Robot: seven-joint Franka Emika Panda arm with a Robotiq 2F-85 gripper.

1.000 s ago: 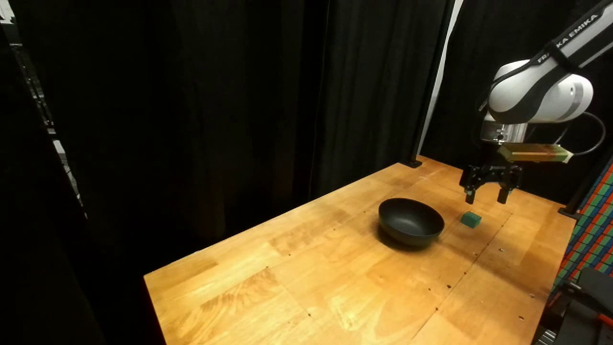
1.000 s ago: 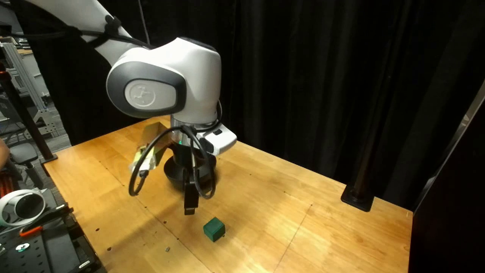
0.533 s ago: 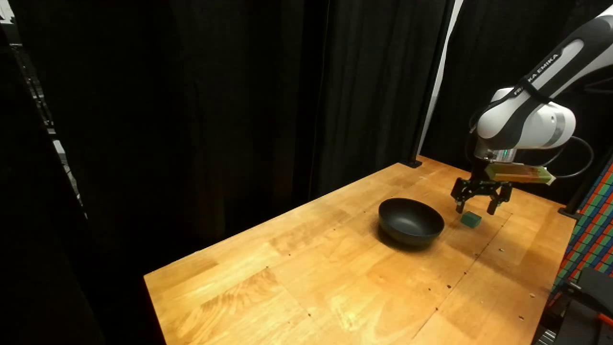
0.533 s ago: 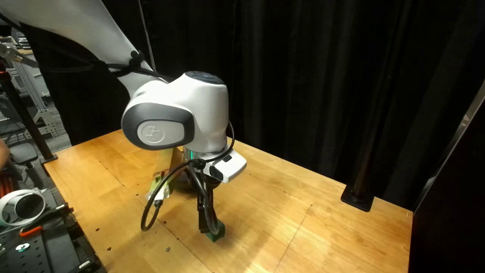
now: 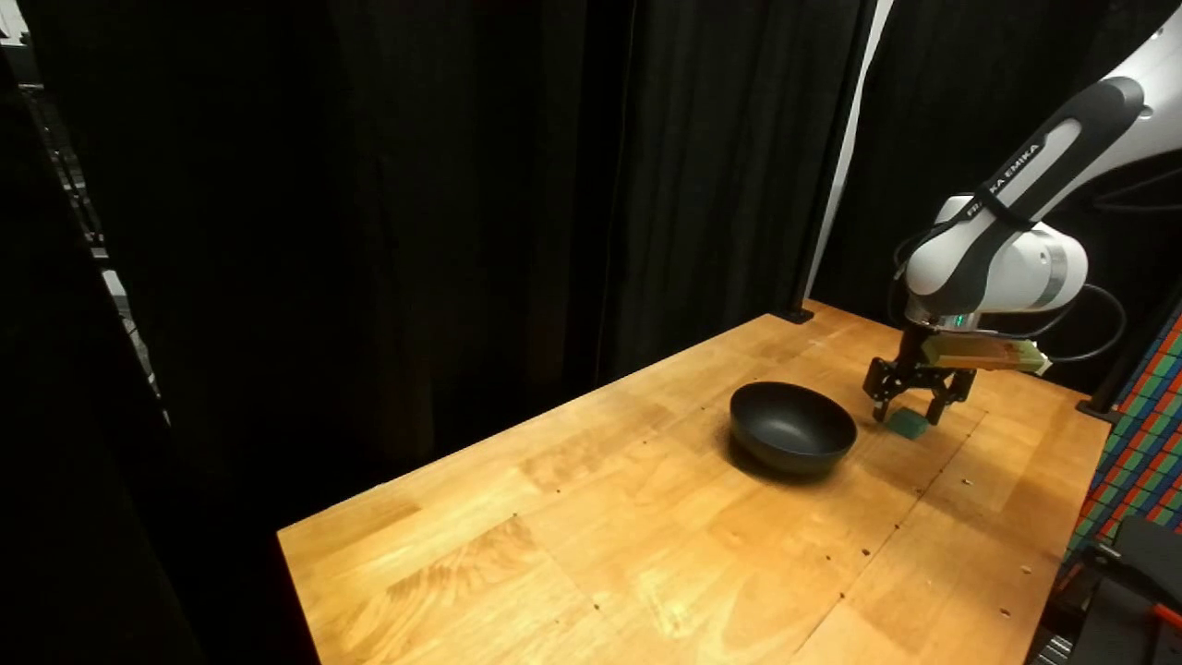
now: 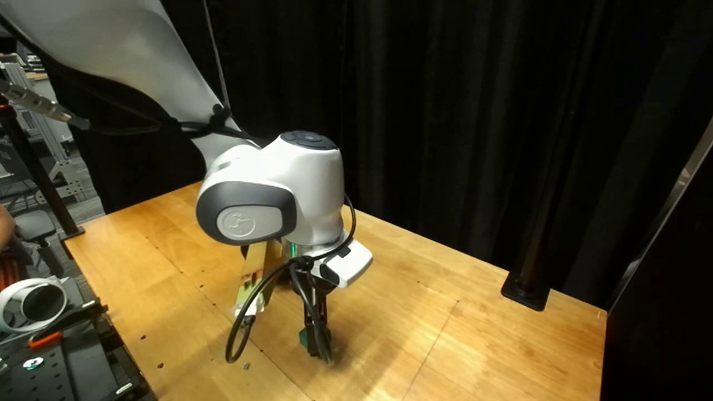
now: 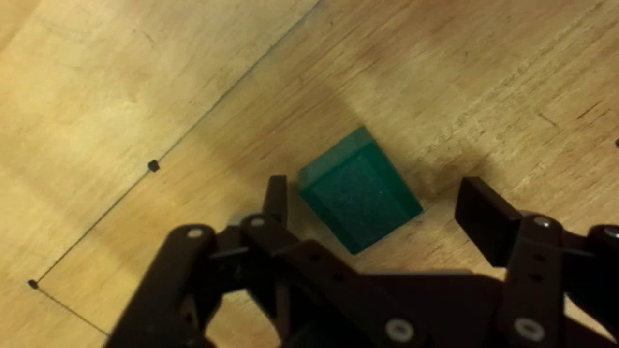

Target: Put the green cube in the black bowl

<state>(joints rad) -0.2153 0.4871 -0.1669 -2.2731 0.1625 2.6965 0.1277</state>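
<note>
Astride the green cube (image 7: 360, 193) stands the gripper (image 7: 376, 197), its fingers (image 7: 483, 217) well spread, the cube ungripped between them; in the wrist view one finger is just beside a corner of the cube and the other a little farther off, bare wood showing in both gaps; the cube sits on the wooden table (image 5: 646, 517), its corners turned toward the fingers; near the cube, but apart, stands the black bowl (image 5: 792, 427), upright; above the cube, at the wrist of the white arm (image 5: 1016, 268), juts a yellow-green block (image 5: 981, 353); higher over it, the arm bears lettering of which "KA EMIKA" can be read, a black strap (image 5: 1007, 211) crossing the letters before; in an exterior view a round raised emblem (image 6: 238, 224) shows on the arm's grey cover; against half a second ago, arm and gripper reach lower about the cube, while cube and bowl keep their places; farthest from the cube, beyond the table, hang black curtains (image 5: 369, 231).
</note>
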